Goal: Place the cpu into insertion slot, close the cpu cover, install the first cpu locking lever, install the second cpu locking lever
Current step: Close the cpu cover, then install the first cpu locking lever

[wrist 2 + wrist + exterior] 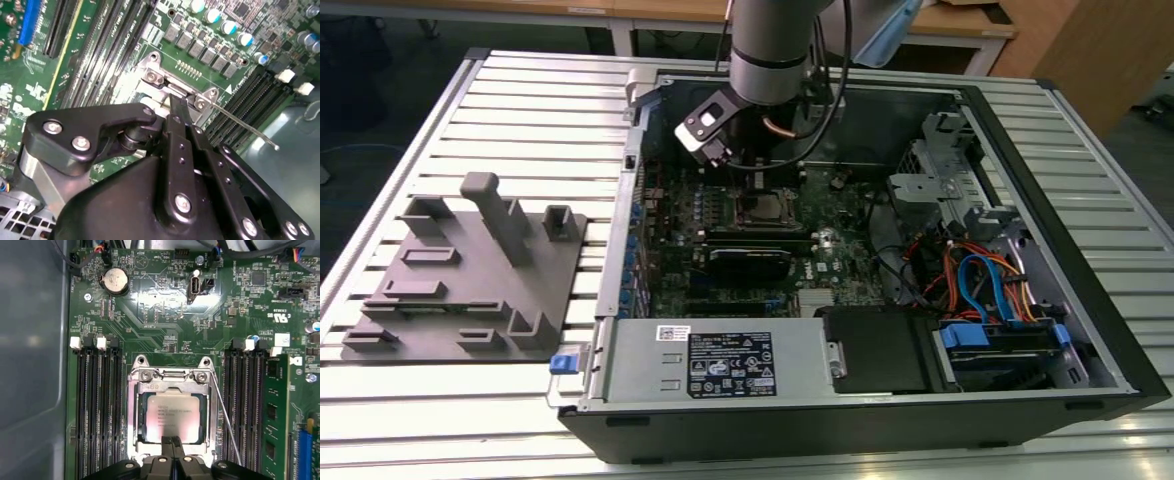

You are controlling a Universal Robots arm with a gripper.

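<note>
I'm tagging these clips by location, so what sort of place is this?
Probably a robotics lab or test workshop: an open desktop computer case sits on a slatted metal table, a robot arm reaches into it, and wooden desks stand behind.

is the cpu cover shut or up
Shut. In the first wrist view the cover lies flat around the cpu, which shows through its window.

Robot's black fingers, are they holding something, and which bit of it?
Nothing seems held. The black fingers are shut together, tips by the edge of the thin silvery metal cover frame, closed over the square silver-grey chip.
</note>
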